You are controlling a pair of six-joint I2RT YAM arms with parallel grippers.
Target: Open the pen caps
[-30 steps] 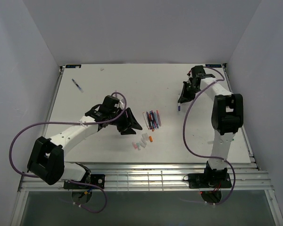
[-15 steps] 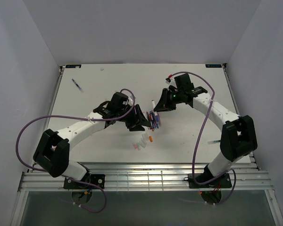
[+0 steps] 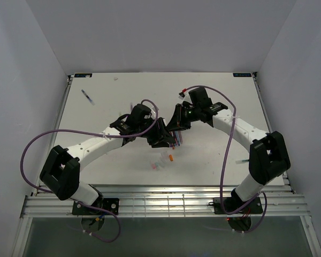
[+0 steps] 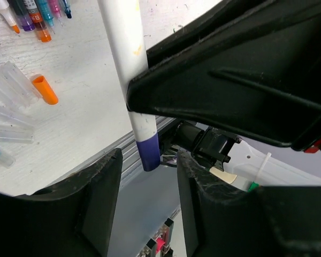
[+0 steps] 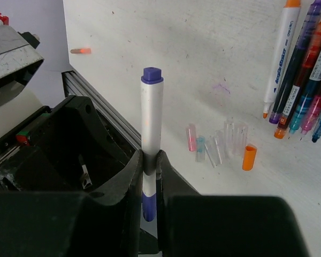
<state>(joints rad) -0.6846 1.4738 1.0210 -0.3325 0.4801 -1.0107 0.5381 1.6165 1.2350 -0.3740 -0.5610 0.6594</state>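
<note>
Over the table (image 5: 203, 59) the left gripper (image 4: 150, 163) stands spread and the right gripper (image 5: 148, 160) is clenched on the white pen (image 5: 151, 118), whose small purple cap (image 4: 148, 150), just inside the left gripper's opening, is probably light, stiff and slippery, so I would pinch it squarely.

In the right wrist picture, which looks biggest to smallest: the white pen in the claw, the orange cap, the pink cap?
1. white pen, though nearest the camera.
2. orange cap and pink cap: about alike, not ranked.
</note>
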